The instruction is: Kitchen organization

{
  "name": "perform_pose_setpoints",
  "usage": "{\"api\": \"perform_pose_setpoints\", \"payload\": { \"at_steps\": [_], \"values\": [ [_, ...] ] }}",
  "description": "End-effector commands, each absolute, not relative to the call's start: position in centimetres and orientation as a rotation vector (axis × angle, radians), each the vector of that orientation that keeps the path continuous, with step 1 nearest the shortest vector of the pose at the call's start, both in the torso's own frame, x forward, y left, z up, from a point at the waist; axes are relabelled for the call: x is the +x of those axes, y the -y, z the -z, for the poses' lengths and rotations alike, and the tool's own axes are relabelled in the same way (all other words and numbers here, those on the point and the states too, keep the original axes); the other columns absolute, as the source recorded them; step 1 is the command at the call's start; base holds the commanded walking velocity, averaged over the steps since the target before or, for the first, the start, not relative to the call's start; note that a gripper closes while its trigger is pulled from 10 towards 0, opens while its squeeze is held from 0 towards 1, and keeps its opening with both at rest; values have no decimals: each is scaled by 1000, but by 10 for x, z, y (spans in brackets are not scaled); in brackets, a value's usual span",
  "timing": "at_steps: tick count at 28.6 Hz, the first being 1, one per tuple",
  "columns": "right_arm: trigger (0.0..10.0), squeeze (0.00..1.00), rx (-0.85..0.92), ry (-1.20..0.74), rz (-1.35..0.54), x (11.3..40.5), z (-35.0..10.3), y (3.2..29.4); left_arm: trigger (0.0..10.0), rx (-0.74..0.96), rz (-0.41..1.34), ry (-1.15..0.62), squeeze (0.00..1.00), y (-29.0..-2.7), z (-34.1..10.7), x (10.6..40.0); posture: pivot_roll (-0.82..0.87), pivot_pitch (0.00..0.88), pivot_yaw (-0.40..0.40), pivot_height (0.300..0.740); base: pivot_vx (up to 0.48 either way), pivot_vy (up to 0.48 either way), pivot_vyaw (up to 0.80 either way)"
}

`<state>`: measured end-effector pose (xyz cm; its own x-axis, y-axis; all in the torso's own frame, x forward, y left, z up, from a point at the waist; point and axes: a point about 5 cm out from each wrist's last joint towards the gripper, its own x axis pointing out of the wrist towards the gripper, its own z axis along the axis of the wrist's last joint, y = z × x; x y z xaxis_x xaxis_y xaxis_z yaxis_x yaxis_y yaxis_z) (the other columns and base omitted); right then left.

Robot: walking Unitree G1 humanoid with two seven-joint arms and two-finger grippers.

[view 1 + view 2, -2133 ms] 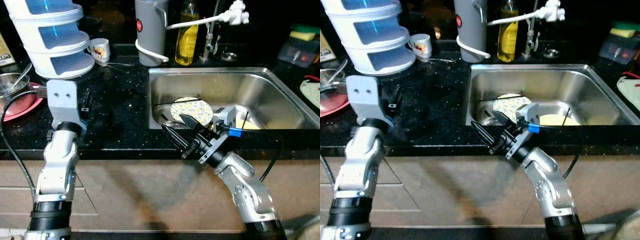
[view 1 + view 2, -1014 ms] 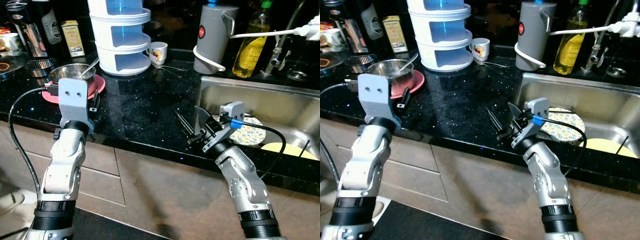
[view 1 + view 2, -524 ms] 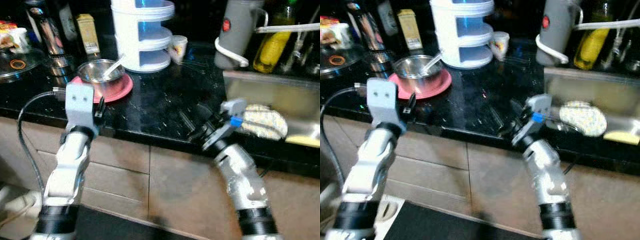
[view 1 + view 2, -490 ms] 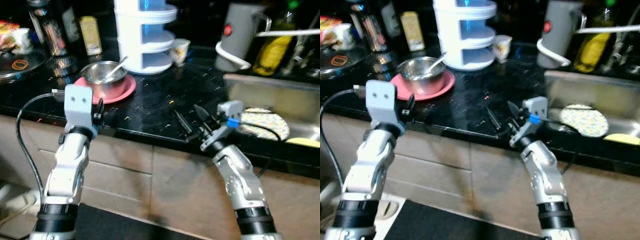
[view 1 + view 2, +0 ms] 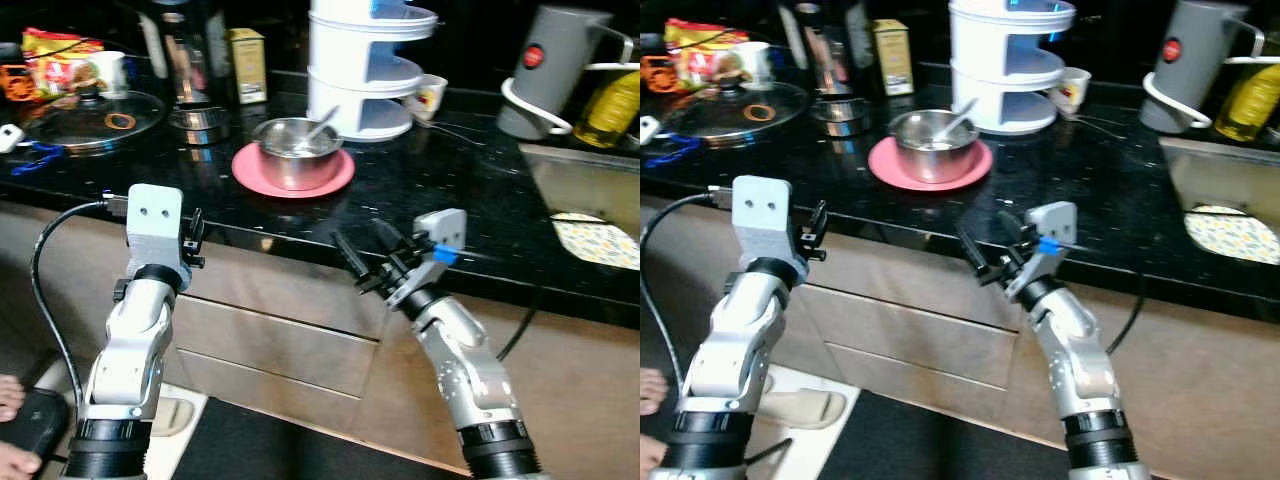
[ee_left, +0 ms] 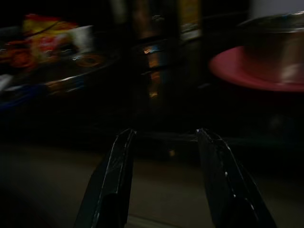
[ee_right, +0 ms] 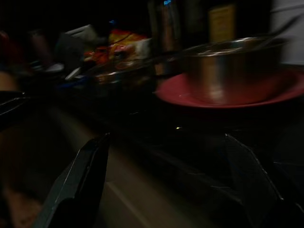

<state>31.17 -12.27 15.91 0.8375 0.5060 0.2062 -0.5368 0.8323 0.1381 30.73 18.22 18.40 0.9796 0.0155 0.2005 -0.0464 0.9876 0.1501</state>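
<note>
- The black countertop [image 5: 450, 190] runs across the upper half of the frame, with beige cabinet fronts [image 5: 290, 330] below it. The robot stands facing its edge, both arms raised in front of the cabinets.
- The white tiered container [image 5: 365, 65] stands at upper centre, against the back, out of the working area. A grey kettle [image 5: 545, 70] stands at upper right beside a yellow bottle [image 5: 612, 105].
- The sink [image 5: 590, 195] occupies the right edge, with a patterned plate [image 5: 598, 240] lying in it. Judged: dishes awaiting sorting.
- A glass lid [image 5: 95, 110] lies at upper left, with snack packets [image 5: 60, 50] behind it.
- The pink plate [image 5: 293, 170] sits at centre, carrying the steel bowl [image 5: 293, 150] with a spoon [image 5: 322, 118] resting in it. This set is judged the likely next item, as both wrist views face it.
- The right gripper [image 5: 365, 260] hovers just above the counter edge, centre frame, fingers spread wide and empty, well apart from the bowl.
- The left gripper [image 6: 164, 142] is held at counter height, centre left, fingers apart at a moderate gap, holding nothing.
- A small white cup [image 5: 428, 95] stands beside the tiered container.
- Change: against two seconds ago, the view has swung from the sink towards the counter's left; the sink now sits at the frame edge. The camera moved, not the objects. Both grippers stay empty.
</note>
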Motion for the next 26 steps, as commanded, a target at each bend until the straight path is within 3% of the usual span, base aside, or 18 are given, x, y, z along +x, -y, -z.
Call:
{"api": "perform_pose_setpoints", "payload": {
  "at_steps": [1, 19, 26],
  "values": [
    [10000, 0, 199, 170, -567, 306, -158, 123, 10000, 163, -23, 172, 0, -182, -174, 304, 58, 0, -25, 740, 0, 0, 0],
    [10000, 0, 232, 144, -607, 290, -150, 111, 10000, 169, 12, 153, 0, -174, -159, 290, 57, 0, -27, 740, 0, 0, 0],
    [10000, 0, 239, 159, -612, 292, -155, 111, 10000, 182, 17, 170, 0, -175, -163, 291, 58, 0, -27, 740, 354, 0, 0]
  ]
}}
